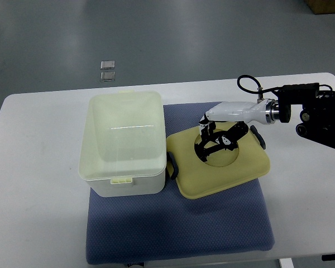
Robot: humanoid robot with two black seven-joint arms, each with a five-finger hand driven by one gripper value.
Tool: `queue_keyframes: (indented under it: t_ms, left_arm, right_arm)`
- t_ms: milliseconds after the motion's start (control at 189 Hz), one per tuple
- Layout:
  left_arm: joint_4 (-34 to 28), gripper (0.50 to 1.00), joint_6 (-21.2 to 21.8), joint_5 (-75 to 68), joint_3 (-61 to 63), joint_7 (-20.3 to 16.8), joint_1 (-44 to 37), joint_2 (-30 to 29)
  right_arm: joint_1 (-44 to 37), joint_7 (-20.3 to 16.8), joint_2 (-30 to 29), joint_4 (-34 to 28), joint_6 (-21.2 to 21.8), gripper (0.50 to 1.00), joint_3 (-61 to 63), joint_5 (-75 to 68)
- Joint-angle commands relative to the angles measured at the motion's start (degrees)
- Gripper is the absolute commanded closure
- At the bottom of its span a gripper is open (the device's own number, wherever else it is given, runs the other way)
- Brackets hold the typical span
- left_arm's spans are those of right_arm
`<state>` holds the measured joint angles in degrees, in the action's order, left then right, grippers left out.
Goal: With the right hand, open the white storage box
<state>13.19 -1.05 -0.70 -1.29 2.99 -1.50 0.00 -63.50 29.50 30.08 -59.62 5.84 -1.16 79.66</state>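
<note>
Here, lid [223, 167] beneath right hand's [220, 137] fingers [207, 146], beside box [123, 142].

The white storage box [123, 144] stands open on the left of the blue mat [178, 234], its mouth unobstructed from above; its lid [220, 164] lies just beside it on the right, with the right hand [219, 135] over it; the surface [36, 195] left of the box and the mat's near strip lie bare.
</note>
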Motion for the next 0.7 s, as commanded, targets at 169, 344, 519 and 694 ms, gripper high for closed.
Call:
queue_keyframes:
  t_ms: [169, 344, 519, 694]
  left_arm:
    - [0.1, 0.500, 0.0, 0.0, 0.1, 0.0, 0.0, 0.0]
    - [0.0, 0.500, 0.0, 0.0, 0.1, 0.0, 0.0, 0.0]
    - [-0.3, 0.500, 0.0, 0.0, 0.0, 0.0, 0.0, 0.0]
    - [0.2, 0.500, 0.0, 0.0, 0.1, 0.0, 0.0, 0.0]
  right_arm:
    - [1.2, 0.0, 0.3, 0.0, -0.3, 0.570, 0.4, -0.6]
    - [1.4, 0.0, 1.2, 0.2, 0.2, 0.570, 2.2, -3.5]
    - [1.4, -0.2, 4.4, 2.9, 1.5, 0.570, 5.2, -15.7]
    - [2.1, -2.2, 4.5, 5.0, 2.2, 0.570, 9.3, -39.5]
